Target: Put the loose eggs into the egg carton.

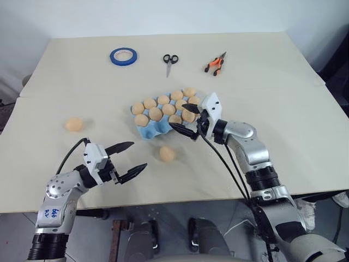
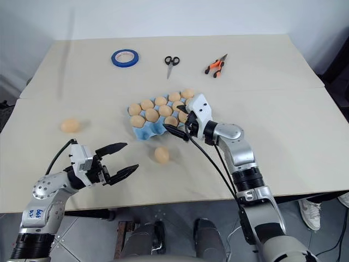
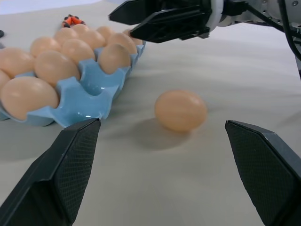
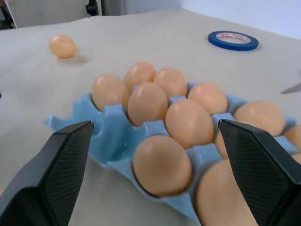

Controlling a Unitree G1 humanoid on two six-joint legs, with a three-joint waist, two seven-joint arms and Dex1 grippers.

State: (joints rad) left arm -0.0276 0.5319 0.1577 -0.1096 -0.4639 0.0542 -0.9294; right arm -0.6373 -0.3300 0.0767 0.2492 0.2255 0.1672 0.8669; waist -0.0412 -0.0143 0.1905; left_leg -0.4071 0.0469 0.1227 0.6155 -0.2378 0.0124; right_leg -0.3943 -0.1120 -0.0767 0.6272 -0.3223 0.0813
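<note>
Fingers of both the left gripper (image 1: pixel 126 160) and the right gripper (image 1: pixel 184 119) are spread empty; the near egg (image 1: pixel 167 153), at six o'clock of the carton (image 1: pixel 148 131), should be straddled squarely, closed on gently.

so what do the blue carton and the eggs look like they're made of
The egg carton looks like thin moulded plastic or coated pulp: light blue, with a slight gloss and highlights in its cups; which one is unclear. The eggs seated in it, and the loose egg on the table, look smooth, matte and uniformly tan-orange; whether they are real shell or plastic dummies cannot be told.
</note>
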